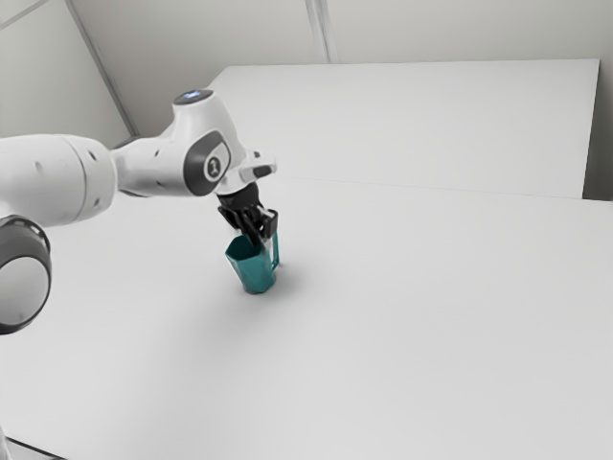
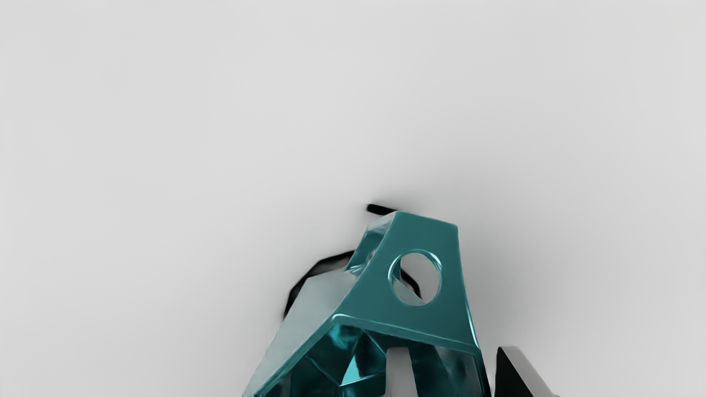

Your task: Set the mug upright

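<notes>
Mug: my teal mug (image 1: 256, 273) is standing on its base, its mouth facing upward; a small lean I am not excluding.
Handle: one handle (image 1: 277, 251) is rising toward the exterior view's right.
Claw: my claw (image 2: 452, 353) is holding its fingers spread, one inside the mouth, one outside; this is fitting either gripping or leaving.
Care: moving along the wall, not sideways, is protecting the balance.
Tabletop: the tabletop (image 1: 412, 326) is carrying the mug well inside its edges.
Count: I am counting one mug, one handle, two fingers.
</notes>
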Controlling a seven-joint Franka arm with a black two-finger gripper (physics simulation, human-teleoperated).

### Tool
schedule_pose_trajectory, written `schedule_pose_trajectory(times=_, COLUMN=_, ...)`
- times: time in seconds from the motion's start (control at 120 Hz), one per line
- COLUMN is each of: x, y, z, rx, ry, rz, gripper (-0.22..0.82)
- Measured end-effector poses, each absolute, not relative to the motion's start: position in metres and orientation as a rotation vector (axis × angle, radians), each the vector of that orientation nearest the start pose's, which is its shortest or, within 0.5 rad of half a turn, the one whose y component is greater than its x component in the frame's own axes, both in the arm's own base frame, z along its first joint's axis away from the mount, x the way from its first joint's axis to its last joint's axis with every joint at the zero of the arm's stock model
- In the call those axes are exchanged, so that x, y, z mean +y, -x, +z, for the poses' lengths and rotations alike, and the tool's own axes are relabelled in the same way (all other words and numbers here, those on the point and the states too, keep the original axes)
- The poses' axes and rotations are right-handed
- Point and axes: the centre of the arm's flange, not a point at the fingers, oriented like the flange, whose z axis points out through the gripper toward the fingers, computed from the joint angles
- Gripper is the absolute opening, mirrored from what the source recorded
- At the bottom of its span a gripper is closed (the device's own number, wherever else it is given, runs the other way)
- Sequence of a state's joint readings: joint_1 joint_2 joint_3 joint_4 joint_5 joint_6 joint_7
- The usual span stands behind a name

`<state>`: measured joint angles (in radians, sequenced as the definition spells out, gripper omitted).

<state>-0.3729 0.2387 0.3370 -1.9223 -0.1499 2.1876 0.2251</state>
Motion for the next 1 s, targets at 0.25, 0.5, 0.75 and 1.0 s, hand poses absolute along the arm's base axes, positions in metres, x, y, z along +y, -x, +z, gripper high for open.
schedule_pose_trajectory(times=0.25, x=-0.033, y=-0.619, z=0.44, rx=0.334, ry=3.143, rz=-0.197, gripper=0.26)
schedule_pose_trajectory(times=0.5, x=-0.007, y=-0.614, z=0.527, rx=0.367, ry=3.047, rz=-0.299, gripper=0.48)
schedule_pose_trajectory(times=0.75, x=0.027, y=-0.59, z=0.614, rx=0.336, ry=2.968, rz=-0.365, gripper=0.55)
schedule_pose_trajectory(times=1.0, x=0.054, y=-0.564, z=0.649, rx=0.272, ry=2.942, rz=-0.298, gripper=0.58)
